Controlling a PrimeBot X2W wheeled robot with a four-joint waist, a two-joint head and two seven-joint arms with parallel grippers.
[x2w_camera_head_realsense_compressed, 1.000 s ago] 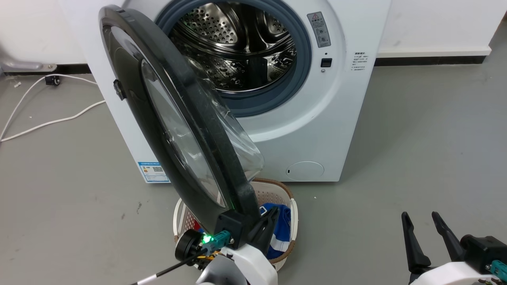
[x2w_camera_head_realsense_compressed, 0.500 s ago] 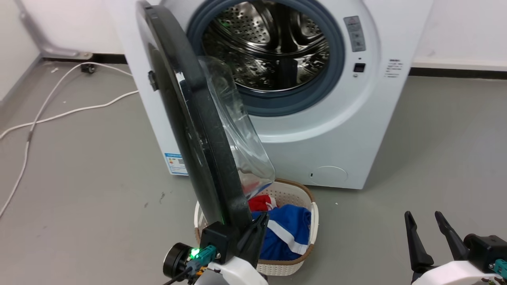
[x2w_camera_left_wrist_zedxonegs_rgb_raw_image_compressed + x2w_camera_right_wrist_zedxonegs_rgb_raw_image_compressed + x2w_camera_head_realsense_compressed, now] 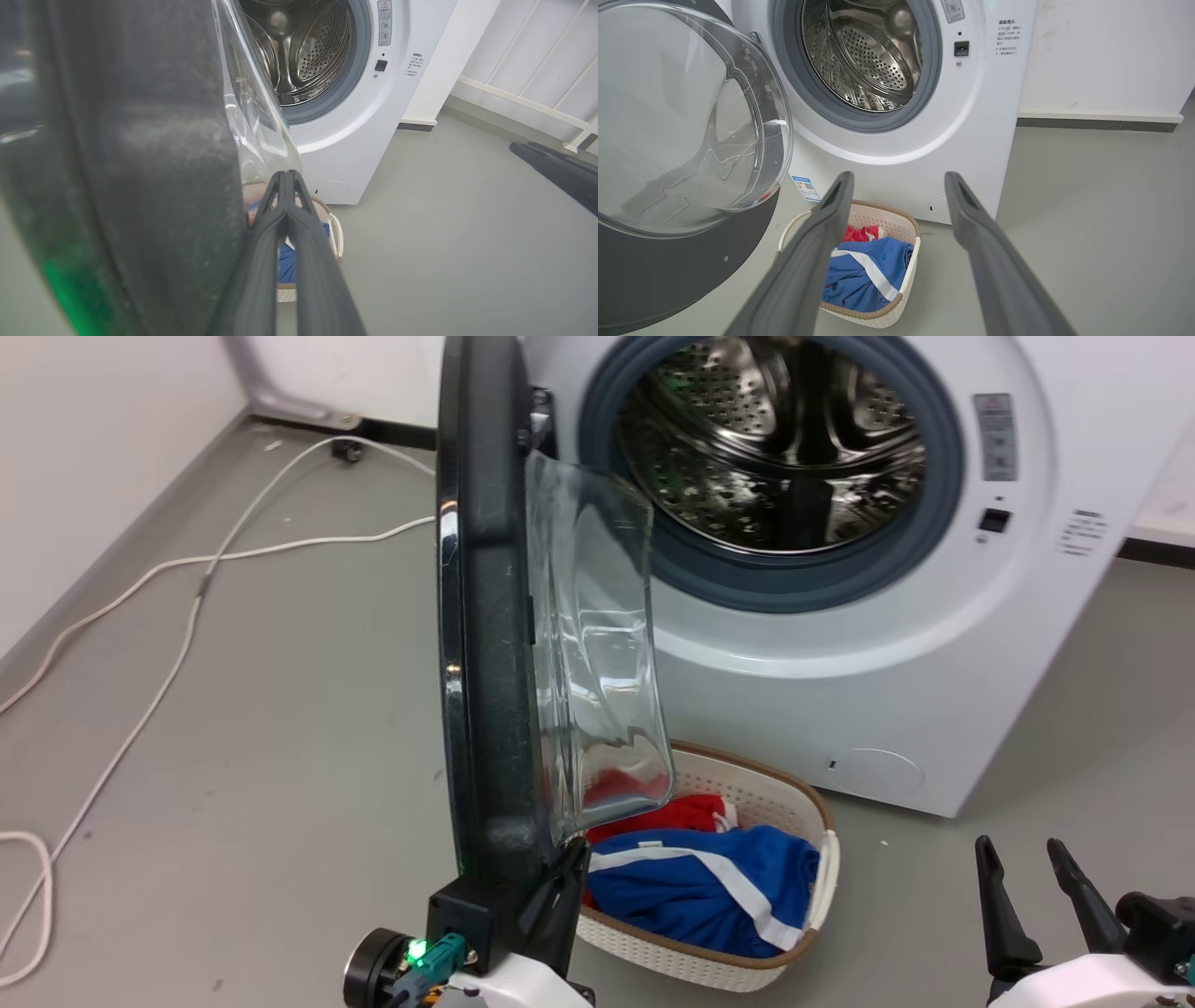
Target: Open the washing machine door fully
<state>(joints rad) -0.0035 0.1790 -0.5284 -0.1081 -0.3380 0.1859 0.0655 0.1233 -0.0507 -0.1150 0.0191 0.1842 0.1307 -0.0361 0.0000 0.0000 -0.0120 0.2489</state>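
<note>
Black and glossy at its thick rim, the washing machine door stands upright and nearly edge-on to our head camera. Its long axis runs from the top of that view down to our left gripper, and its clear glass bowl bulges rightward, to the side where the drum gapes. It hangs from the left side of the white washing machine and juts out over the grey floor, its lower edge above the left end of the laundry basket. The basket holds a blue garment and a red garment. Our left gripper's fingers are pressed together, clasping nothing, and lie just beside the inner face of the rim. Our right gripper rests with its fingers parted and bare at the lower right, well apart from the door. A second ago the door slanted across the lower left edge of the drum opening and showed us its outer face. Now the opening is uncovered, though our head camera has also turned, carrying the machine rightward in view. The blue label we saw then left of the door now lies hidden behind it.
</note>
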